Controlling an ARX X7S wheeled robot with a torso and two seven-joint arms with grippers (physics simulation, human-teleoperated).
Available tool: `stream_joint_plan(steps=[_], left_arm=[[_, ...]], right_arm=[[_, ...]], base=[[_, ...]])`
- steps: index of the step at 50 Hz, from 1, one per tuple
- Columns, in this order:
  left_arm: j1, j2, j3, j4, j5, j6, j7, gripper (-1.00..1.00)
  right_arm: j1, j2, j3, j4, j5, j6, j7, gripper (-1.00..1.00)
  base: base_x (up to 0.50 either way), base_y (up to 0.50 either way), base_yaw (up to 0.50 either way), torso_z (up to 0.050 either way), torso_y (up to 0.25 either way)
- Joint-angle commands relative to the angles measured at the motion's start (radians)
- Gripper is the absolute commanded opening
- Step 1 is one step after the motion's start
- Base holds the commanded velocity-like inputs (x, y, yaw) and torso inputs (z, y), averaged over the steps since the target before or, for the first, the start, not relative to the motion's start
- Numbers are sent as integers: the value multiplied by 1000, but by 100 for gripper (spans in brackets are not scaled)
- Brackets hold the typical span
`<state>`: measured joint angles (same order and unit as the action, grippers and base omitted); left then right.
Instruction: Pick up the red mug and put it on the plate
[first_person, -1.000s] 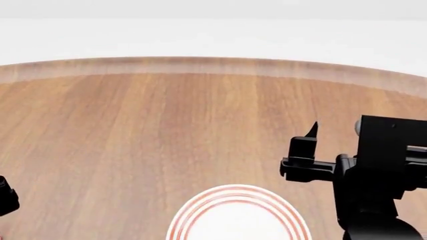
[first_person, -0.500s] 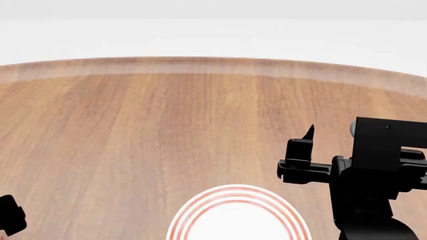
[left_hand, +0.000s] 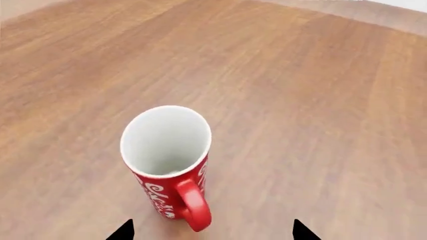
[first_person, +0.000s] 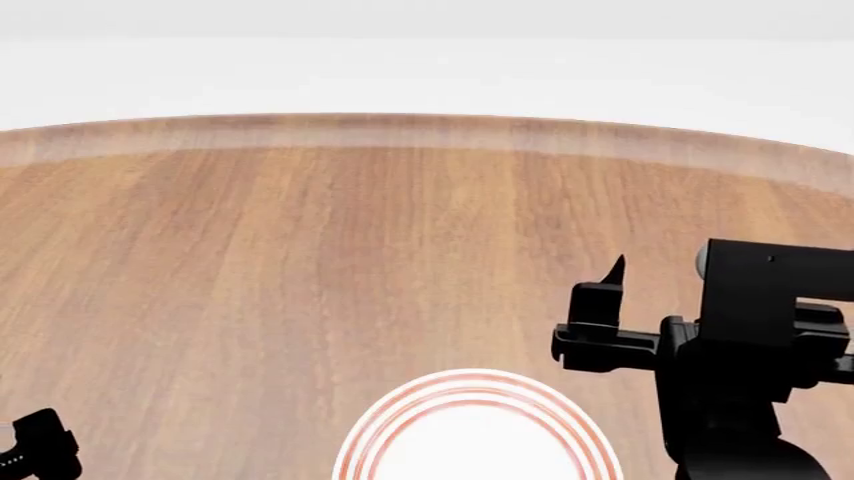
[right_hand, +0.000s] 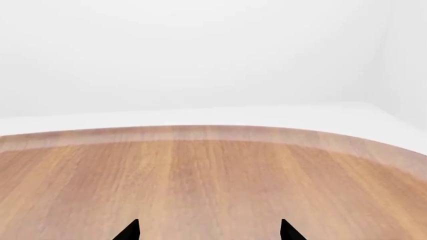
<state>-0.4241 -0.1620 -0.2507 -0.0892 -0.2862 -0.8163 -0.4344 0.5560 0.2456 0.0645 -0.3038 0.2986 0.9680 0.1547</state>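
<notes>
You face a wide wooden table (first_person: 334, 250) with a curved far edge and a plain pale backdrop behind it. Your right arm (first_person: 747, 370) rises from the near right of the table as a bulky black assembly, and its lower part is cut off by the frame. The right gripper (first_person: 607, 300) reaches out level above the wood, well clear of the surface; in its own wrist view the two dark fingertips (right_hand: 130, 231) stand wide apart with nothing between them. The plate (first_person: 474, 430), white with red rings, lies at the table's near edge around the middle, and only its far half shows. Your left arm is almost wholly out of the head view; just a small black piece (first_person: 40, 445) shows at the near left corner. The left gripper (left_hand: 213, 231) hovers above the red mug (left_hand: 170, 162), tips spread wide and not touching it. The mug stands upright on bare wood, white inside, its handle turned toward the gripper. White lettering on its side is too foreshortened to read. The mug does not appear in the head view.
</notes>
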Motion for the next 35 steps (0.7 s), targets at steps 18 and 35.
stream_joint_plan(steps=[18, 35], left_arm=[[-95, -22, 39, -255, 12, 95, 35, 100], [-208, -43, 48, -564, 43, 238, 53, 100]], right_arm=[[-5, 2, -7, 25, 10, -23, 3, 100], [-8, 2, -15, 33, 16, -30, 7, 100]], base=[[0, 0, 0, 0, 0], [0, 0, 0, 0, 0]])
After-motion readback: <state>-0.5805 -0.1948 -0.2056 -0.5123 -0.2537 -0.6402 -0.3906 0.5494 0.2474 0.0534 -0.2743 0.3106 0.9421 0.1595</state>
